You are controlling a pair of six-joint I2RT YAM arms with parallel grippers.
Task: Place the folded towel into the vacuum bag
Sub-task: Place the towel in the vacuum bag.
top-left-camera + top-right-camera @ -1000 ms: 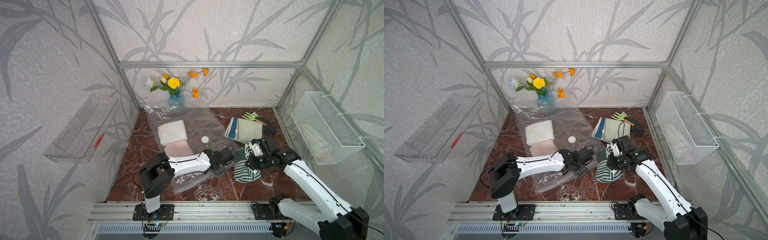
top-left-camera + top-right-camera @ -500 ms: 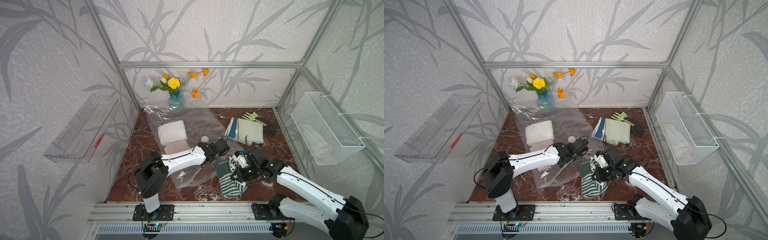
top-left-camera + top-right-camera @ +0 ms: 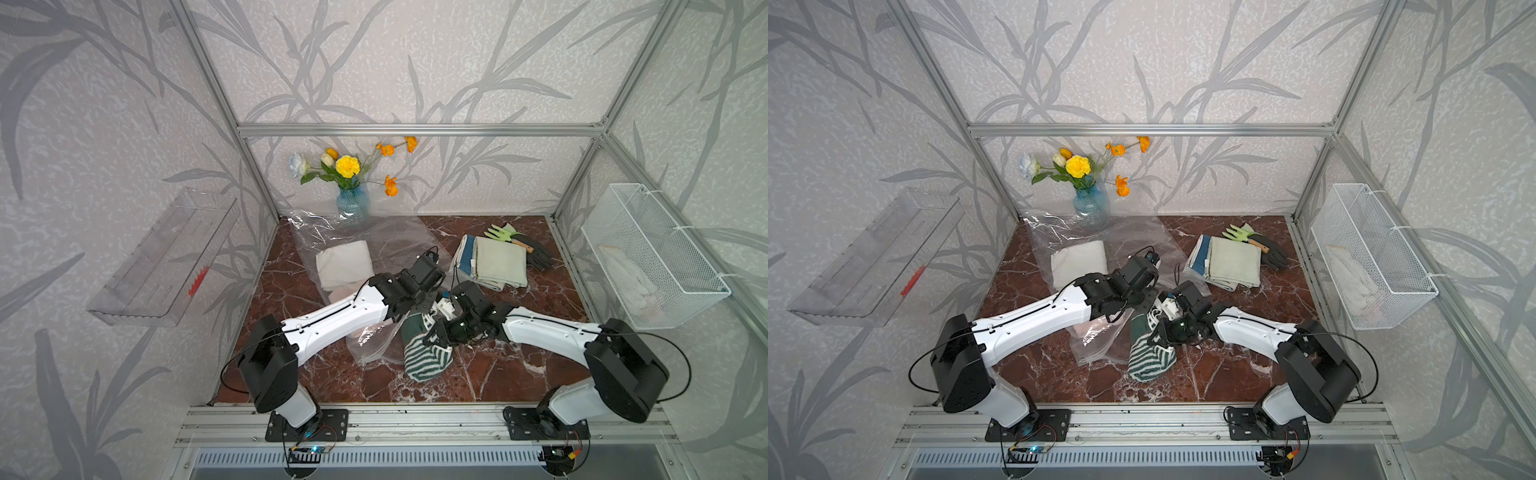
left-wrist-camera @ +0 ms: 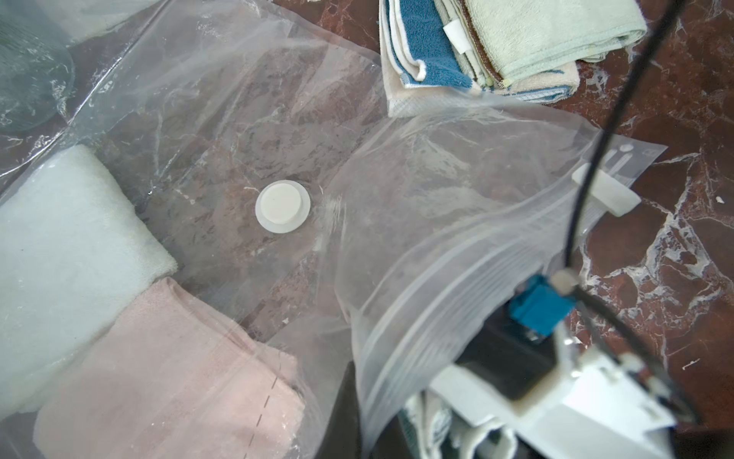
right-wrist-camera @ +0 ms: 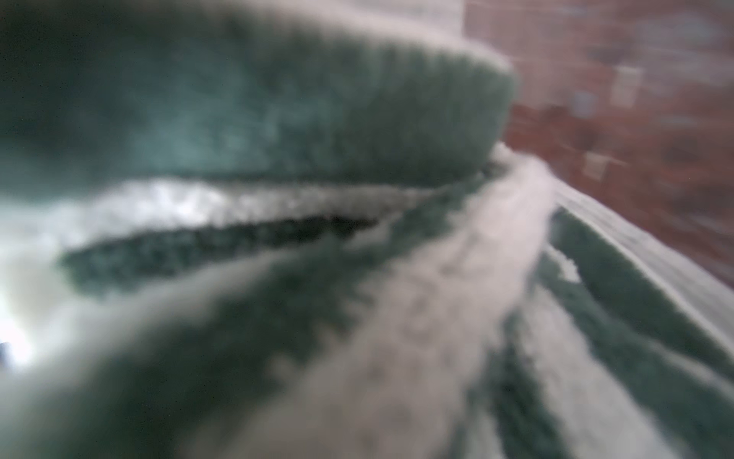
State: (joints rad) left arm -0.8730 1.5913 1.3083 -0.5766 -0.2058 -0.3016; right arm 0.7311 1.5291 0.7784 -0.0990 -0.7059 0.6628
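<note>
Since the left gripper [image 3: 417,306] has its jaws together on the upper lip of the vacuum bag [image 4: 437,190], pinching it by the ribbed zip-seal edge [image 4: 449,278] and holding it up off the marble table [image 3: 519,365], the mouth stands as a shallow tent. That ribbed band looks the right place to hold: it is the one stiffer part of a thin, crinkly, slick film that I judge would otherwise slide out of a pinch or collapse. Just beside it the right gripper [image 3: 440,332] is clamped on the folded towel [image 3: 428,357], a green-and-white striped one, gripped high on a bunched fold; the right wrist view is filled with blurred terry and shows no fingers. The towel hangs limp, its upper part at the bag's mouth and its lower part slumped on the table outside the bag. It is probably light, soft and without stiffness, so it will sag, unfold and drag rather than slide in flat, and terry tends to catch on plastic. Deeper in the bag lie a white towel [image 4: 59,238] and a pink towel [image 4: 159,377], with the round valve cap [image 4: 282,206] beside them and the slider clip [image 4: 607,190] at the lip's far end.
</note>
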